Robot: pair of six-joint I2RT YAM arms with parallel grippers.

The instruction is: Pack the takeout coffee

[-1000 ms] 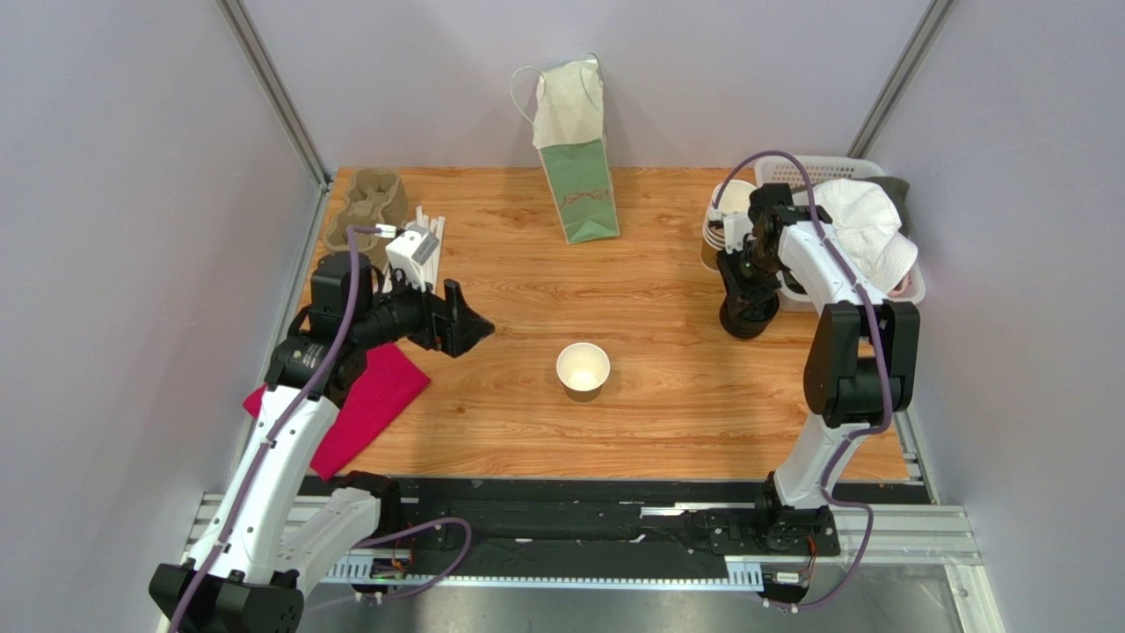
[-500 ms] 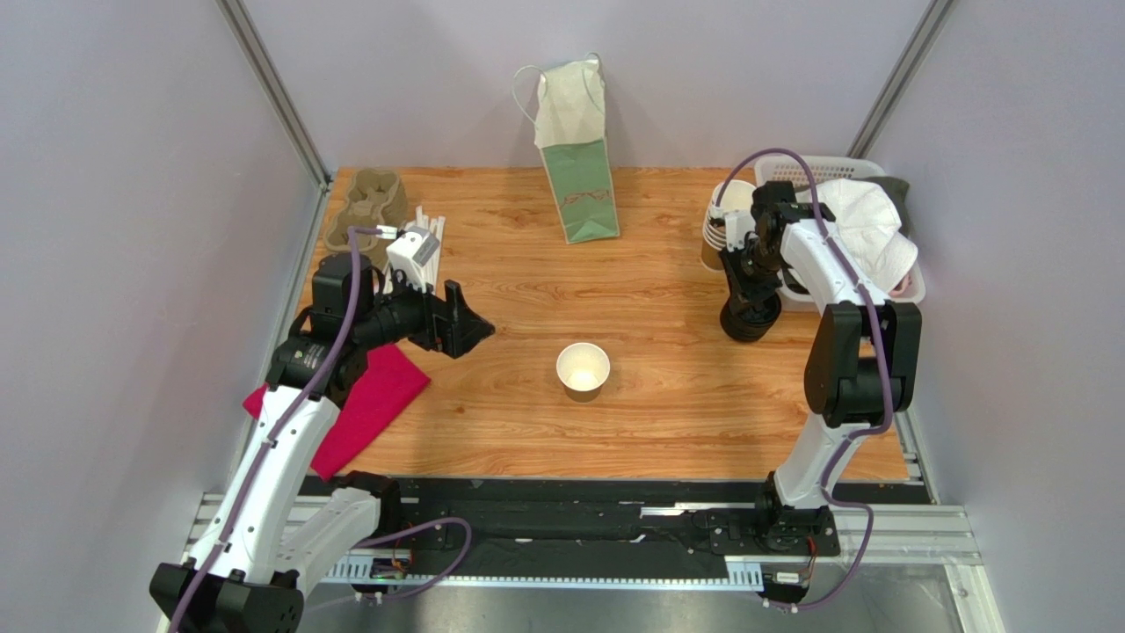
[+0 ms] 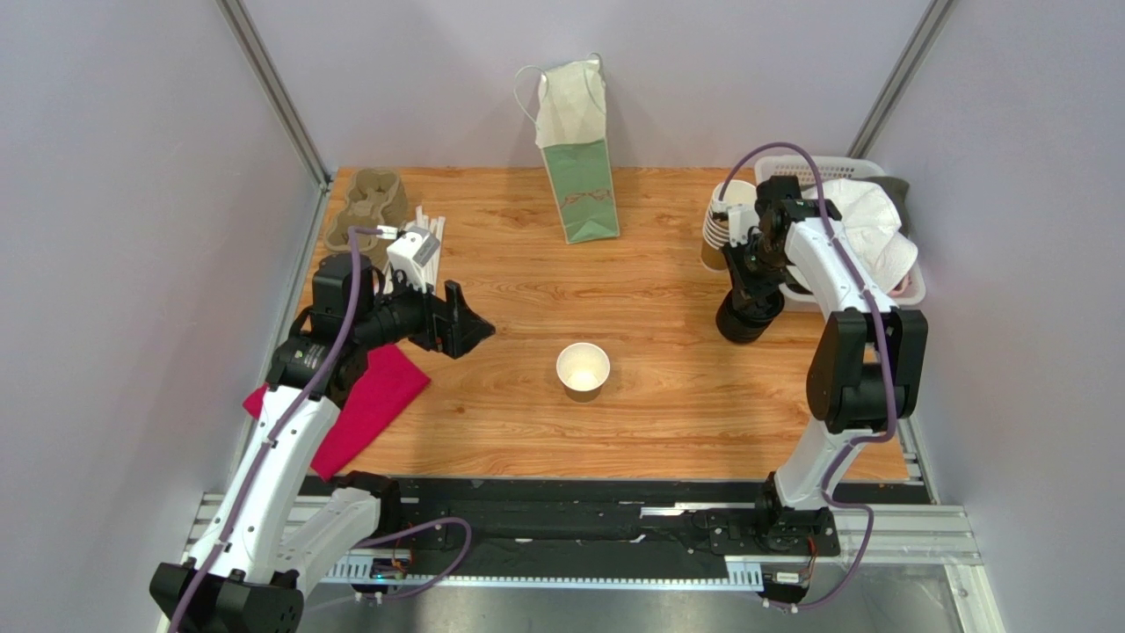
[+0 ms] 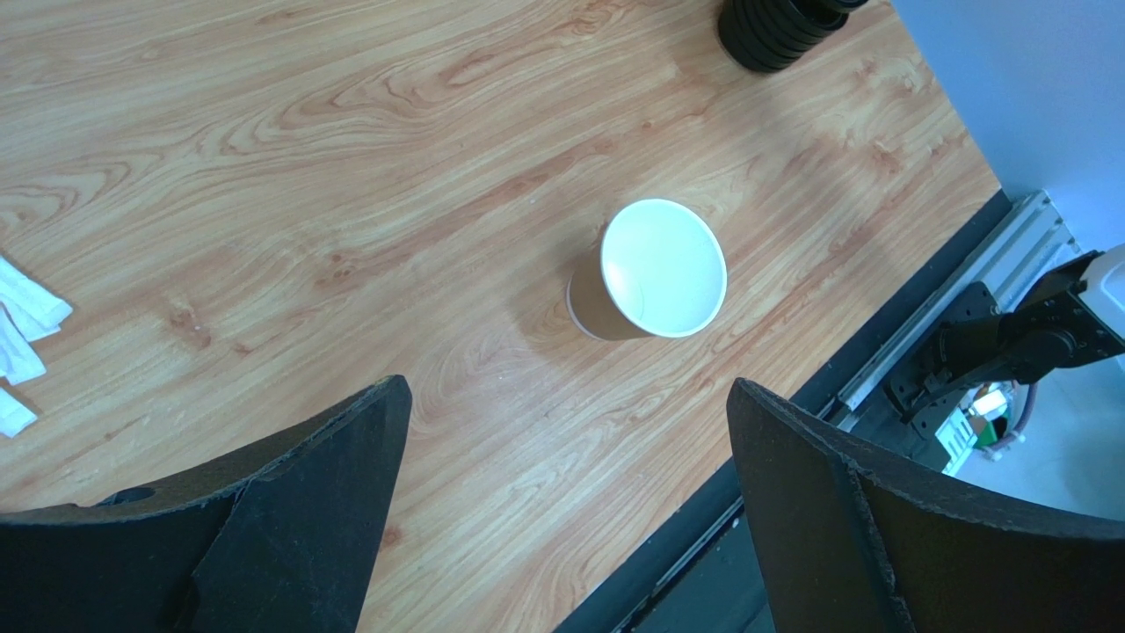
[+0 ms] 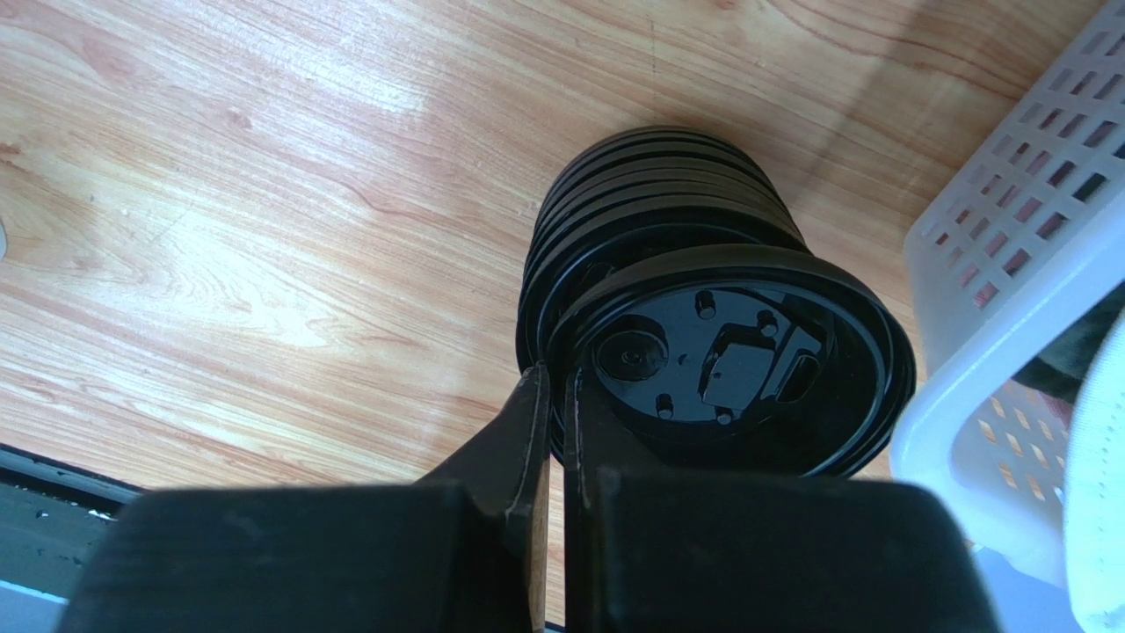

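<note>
Right gripper pinches the top lid, hiding its near rim.

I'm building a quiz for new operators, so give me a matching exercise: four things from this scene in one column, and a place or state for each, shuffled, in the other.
Things:
1. paper cup
2. green bag
3. red cloth
4. top black lid

Places or states:
A. pinched at its rim by the right gripper
B. lidless, in the middle of the table
C. upright at the far edge
D. partly under the left arm

Pairs: 1-B, 2-C, 3-D, 4-A
</note>
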